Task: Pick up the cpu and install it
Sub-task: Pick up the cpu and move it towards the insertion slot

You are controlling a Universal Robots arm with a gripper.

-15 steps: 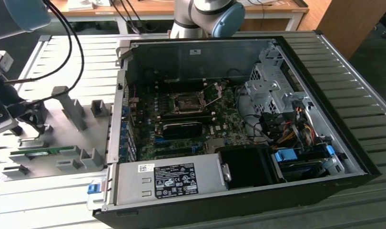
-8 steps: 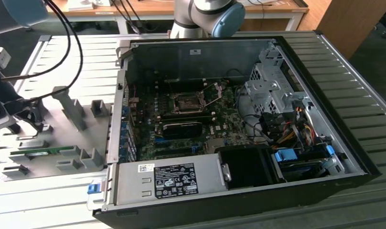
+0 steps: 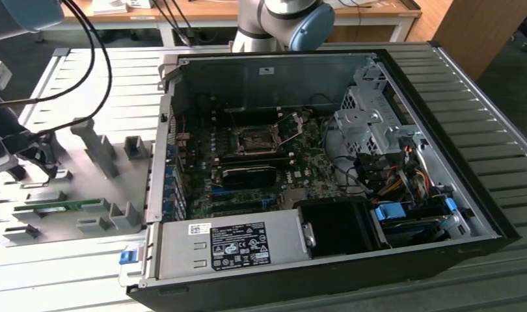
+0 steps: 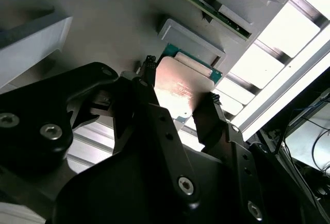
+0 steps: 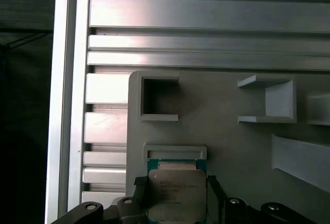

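Currently at step 1 of 2, the pick. In the second wrist view the gripper [image 4: 180, 82] straddles the cpu [image 4: 178, 89], its 2 fingers [image 4: 146, 92] narrowed to the chip's width and set against 2 opposite edges, so I read it as clamped on the cpu. In the first wrist view the cpu is held, silver top up, above a grey nest [image 5: 175, 150] on the fixture plate [image 5: 242, 157]; a small lift shows. In the exterior view the gripper works at 9 o'clock from the open computer case [image 3: 272, 65], with a green memory stick [image 3: 60, 207] near it at 6 o'clock. The socket [image 3: 255, 140] sits well apart, at 3 o'clock from the gripper, its metal frame apparently raised. Judgement: install not begun. The next move calls for a further level, straight rise well clear of the nest's lip, with even grip on both edges, since a tilted chip could catch.
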